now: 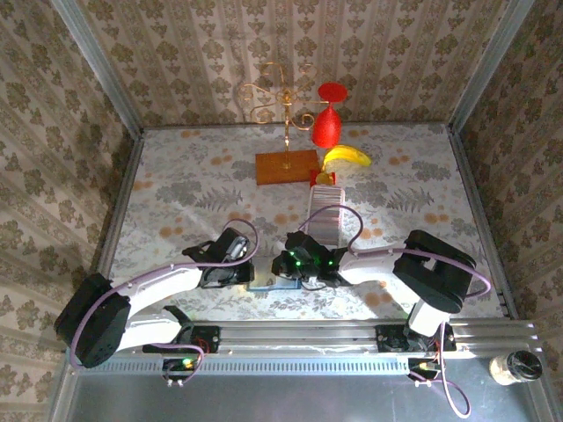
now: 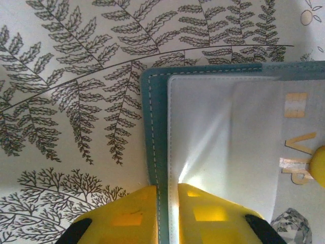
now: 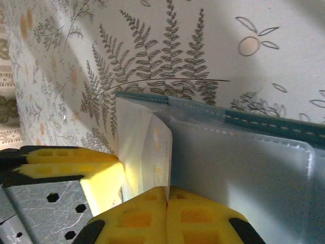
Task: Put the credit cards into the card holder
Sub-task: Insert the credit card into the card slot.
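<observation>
Overhead; wrists close on card holder [image 2: 218, 142]

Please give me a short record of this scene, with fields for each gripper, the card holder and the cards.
left gripper: shut on an edge of the card holder
card holder: lies open on the table
right gripper: shut on one credit card, held at the opening of the clear pocket
remaining cards: a row farther back on the table
task state: card not yet fully in

Left arm [image 1: 149, 294] and right arm [image 1: 387, 257] are reached forward and bent inward, wrists nearly met; left gripper [image 2: 167, 195] is drawn nearly closed, a narrow gap left between yellow fingers [image 2: 132, 216]; right gripper [image 3: 166, 195] is pressed together.
</observation>
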### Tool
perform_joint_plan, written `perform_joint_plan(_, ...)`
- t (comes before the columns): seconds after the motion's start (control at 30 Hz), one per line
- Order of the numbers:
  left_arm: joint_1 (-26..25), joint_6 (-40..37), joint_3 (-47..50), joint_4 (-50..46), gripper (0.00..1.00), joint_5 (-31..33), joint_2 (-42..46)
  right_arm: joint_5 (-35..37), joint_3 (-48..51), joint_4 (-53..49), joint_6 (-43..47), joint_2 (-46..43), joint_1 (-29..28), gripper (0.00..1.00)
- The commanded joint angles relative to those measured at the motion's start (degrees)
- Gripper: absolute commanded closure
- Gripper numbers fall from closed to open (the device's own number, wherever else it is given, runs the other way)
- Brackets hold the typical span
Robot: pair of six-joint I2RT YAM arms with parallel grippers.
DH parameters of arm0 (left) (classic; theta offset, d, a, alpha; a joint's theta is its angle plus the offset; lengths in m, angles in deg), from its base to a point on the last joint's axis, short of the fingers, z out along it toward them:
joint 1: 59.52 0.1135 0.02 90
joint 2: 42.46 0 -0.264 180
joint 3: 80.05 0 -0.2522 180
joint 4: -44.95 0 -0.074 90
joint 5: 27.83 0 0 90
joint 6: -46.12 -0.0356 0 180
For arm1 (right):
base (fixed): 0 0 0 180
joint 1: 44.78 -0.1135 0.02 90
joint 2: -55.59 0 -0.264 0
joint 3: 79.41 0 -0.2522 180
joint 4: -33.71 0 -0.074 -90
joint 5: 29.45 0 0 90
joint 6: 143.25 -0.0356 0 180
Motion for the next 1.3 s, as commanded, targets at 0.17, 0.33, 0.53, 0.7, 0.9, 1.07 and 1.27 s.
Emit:
perform_joint_plan(0.17,0.0,0.1,2.8,0.8,0.87,-1.4,-1.4,-3.3,-1.3,-6.4,2.1,4.0,-0.5,0.86)
perform_joint_plan(0.33,0.0,0.2,3.0,1.0,0.88,-2.4,-0.9,-3.0,-4.1,-9.0,3.3,4.8,-0.5,0.92)
perform_joint_plan(0.53,0.1,0.5,3.6,1.4,0.88,-3.2,0.2,-3.7,-6.7,-9.2,3.0,6.8,-0.7,0.84)
perform_joint_plan(0.7,0.0,0.8,4.0,1.4,0.88,-3.1,0.7,-3.0,-7.4,-11.0,3.4,6.3,-0.7,0.83)
perform_joint_plan(0.9,0.0,0.7,4.4,1.6,0.88,-3.1,0.8,1.5,-7.2,-19.2,5.6,2.7,-0.7,0.79)
perform_joint_plan(1.07,0.0,0.8,4.6,1.8,0.89,-3.4,0.8,1.8,-6.6,-19.4,5.6,2.1,-0.8,0.89)
perform_joint_plan(1.27,0.0,0.8,4.5,2.4,0.91,-4.2,0.5,0.7,-8.2,-17.6,5.2,4.4,-1.6,0.93)
